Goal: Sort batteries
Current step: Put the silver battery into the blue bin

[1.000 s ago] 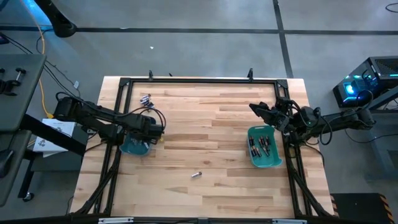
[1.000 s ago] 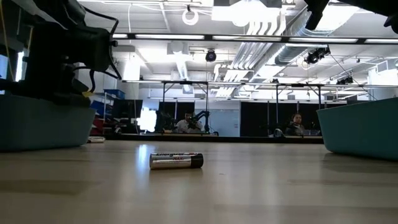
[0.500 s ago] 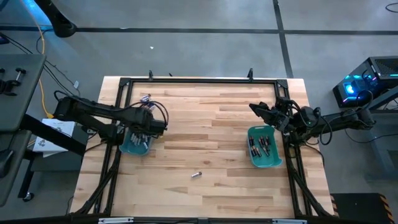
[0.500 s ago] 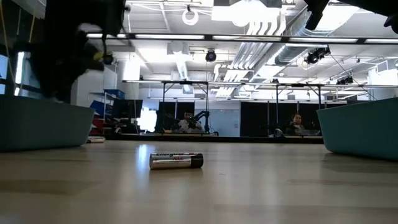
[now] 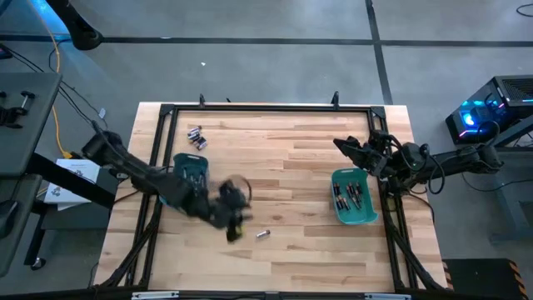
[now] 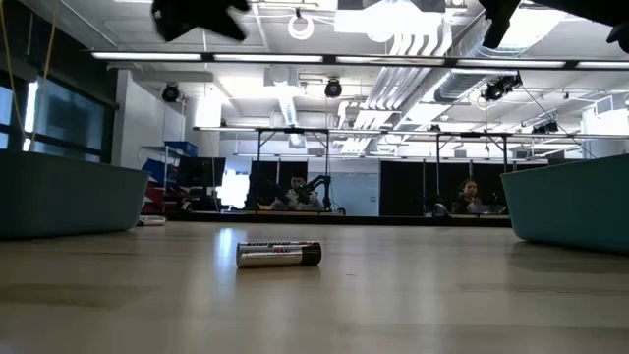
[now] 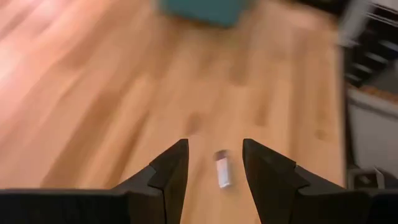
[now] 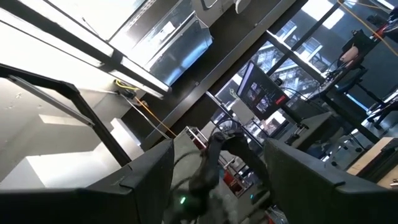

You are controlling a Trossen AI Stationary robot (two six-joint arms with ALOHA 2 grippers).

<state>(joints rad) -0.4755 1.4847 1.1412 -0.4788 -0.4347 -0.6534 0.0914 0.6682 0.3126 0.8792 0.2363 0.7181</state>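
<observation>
the wooden tabletop [image 5: 283, 183] carried two teal bins. the left bin [image 5: 190, 167] sat near the left side, and the right bin [image 5: 353, 197] sat near the right edge with several dark batteries [image 5: 350, 195] lying inside it; the exact count could not be made out, though about six or seven showed. one loose silvery battery [image 5: 263, 235] lay on its side on the bare wood toward the front middle, well apart from both bins. a small cluster of batteries [image 5: 196, 134], perhaps three or four, lay near the back left corner, just behind the left bin.

the left tool [image 5: 234, 229] hung above the tabletop just beside the loose battery, between it and the left bin. in the left wrist view its two dark fingers [image 7: 171, 168] were spread with nothing between them, and the loose battery [image 7: 222, 173] lay on the wood beyond the gap, not touched. in the low view the same battery [image 6: 279, 255] lay alone on the tabletop, with one bin wall at each side of the picture.

the right tool [image 5: 343, 145] waited above the back edge of the right bin, its fingers [image 8: 149, 171] spread wide and empty, pointed up toward the room.

two people sat far off in the room beyond the tabletop.
</observation>
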